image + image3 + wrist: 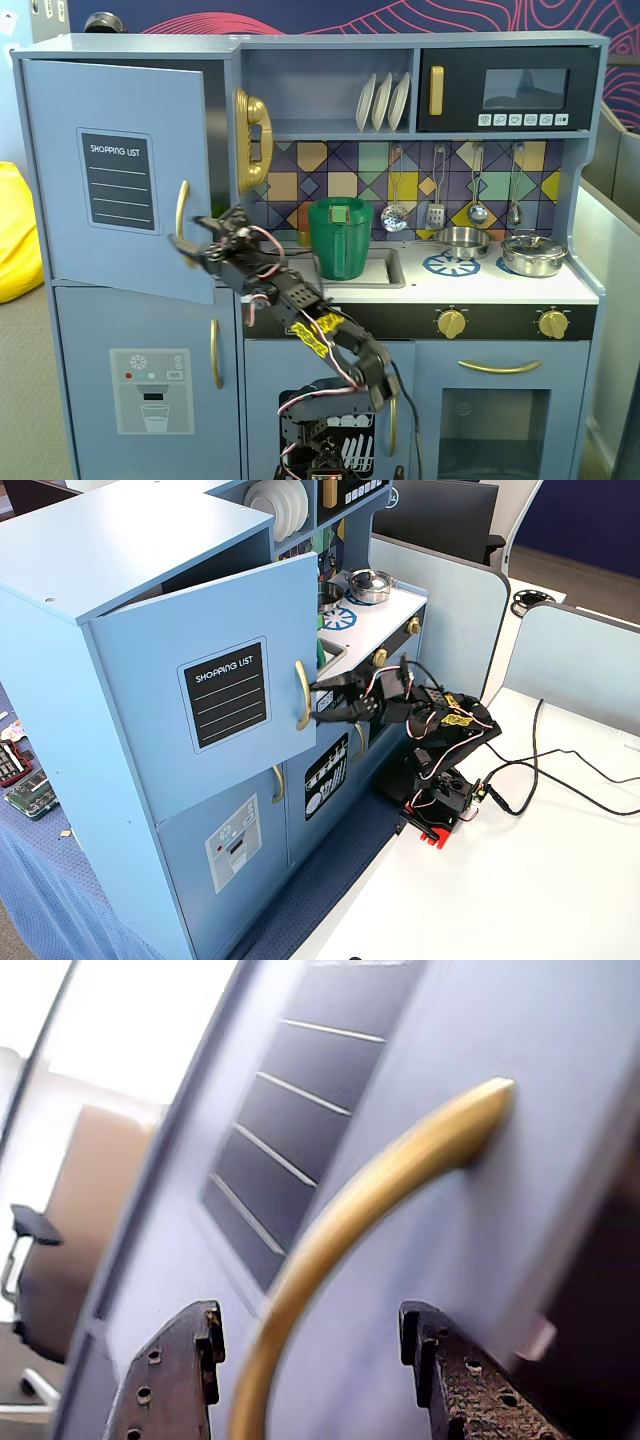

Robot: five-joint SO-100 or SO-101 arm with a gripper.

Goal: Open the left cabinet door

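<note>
The left cabinet door [110,120], blue-grey with a black "SHOPPING LIST" panel [118,182], stands partly swung open from the toy kitchen; it also shows in the other fixed view [150,650]. Its curved gold handle [181,208] is at the door's right edge. My gripper [186,246] is open at the handle's lower end. In the wrist view the handle [400,1170] runs between the two dark fingers [190,1360] of the gripper [310,1315], closer to the left one, with no finger touching it. From the side, the gripper [318,702] reaches just right of the handle [301,695].
Below is a blue door with an ice/water dispenser graphic [150,390]. A green pitcher [340,238] stands in the sink, a gold toy phone [252,140] hangs above. The arm's base [440,800] stands on a white table with cables [560,770].
</note>
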